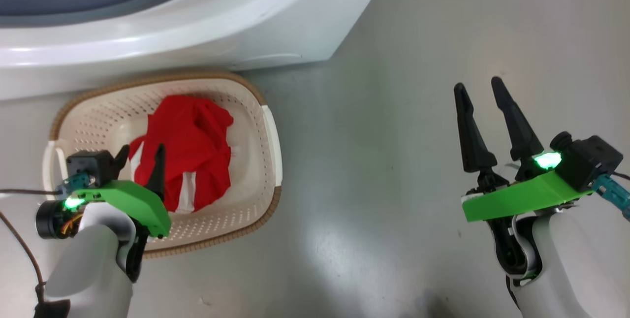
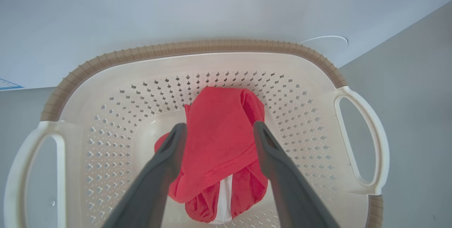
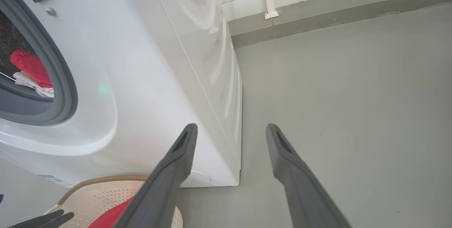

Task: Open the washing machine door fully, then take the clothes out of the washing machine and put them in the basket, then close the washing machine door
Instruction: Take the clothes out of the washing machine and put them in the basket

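A red garment with white stripes, the clothes (image 1: 194, 148) (image 2: 219, 139), lies crumpled in the cream basket (image 1: 251, 111) (image 2: 307, 90) on the floor in front of the washing machine (image 1: 206, 17) (image 3: 148, 79). My left gripper (image 1: 141, 150) (image 2: 219, 129) hangs open just above the garment, a finger on each side, gripping nothing. More red and white clothes (image 3: 30, 69) lie inside the drum behind the grey gasket (image 3: 67, 90). Over bare floor to the right, my right gripper (image 1: 477, 84) (image 3: 231, 131) stands open and holds nothing. The washing machine door is out of view.
Grey floor (image 1: 393, 160) stretches to the right of the basket and the machine. A wall base with a white frame (image 3: 268, 5) runs behind the machine. The left gripper's fingertips (image 3: 46, 219) and the basket rim (image 3: 102, 180) sit low in the right wrist view.
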### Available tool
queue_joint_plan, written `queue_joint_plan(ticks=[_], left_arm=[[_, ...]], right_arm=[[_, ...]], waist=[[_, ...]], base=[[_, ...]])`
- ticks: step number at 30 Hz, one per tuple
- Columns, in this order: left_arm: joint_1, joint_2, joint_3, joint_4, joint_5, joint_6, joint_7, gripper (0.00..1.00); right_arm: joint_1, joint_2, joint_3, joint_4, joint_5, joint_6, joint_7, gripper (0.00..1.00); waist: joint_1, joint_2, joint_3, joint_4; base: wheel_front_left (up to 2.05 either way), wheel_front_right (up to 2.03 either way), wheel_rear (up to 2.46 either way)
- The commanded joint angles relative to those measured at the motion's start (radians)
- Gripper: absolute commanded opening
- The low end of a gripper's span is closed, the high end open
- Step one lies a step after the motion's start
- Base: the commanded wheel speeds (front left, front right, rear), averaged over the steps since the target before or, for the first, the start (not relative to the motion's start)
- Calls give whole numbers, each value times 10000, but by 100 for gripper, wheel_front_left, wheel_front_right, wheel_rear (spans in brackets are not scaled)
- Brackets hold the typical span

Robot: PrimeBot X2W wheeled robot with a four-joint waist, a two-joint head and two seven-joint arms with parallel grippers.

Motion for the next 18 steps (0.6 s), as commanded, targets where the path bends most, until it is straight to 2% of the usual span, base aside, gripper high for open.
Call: queue_joint_plan(ticks=[1,9,18], left_arm=[[496,320,400,-407,-35,-55,-61,100],[1272,234,1160,-1414,137,-55,-61,100],[2451,-112,2270,-3298,817,-56,-61,100]], right_arm=[[376,-3,181,-143,-132,62,-63,100],[652,-3,162,30,-299,62,-63,100],[1182,-3,-102,184,-505,62,-63,100]], waist=[[0,0,-409,116],[0,0,-1314,287],[0,0,-2500,557]], base=[[0,0,0],[0,0,0],[0,0,0]])
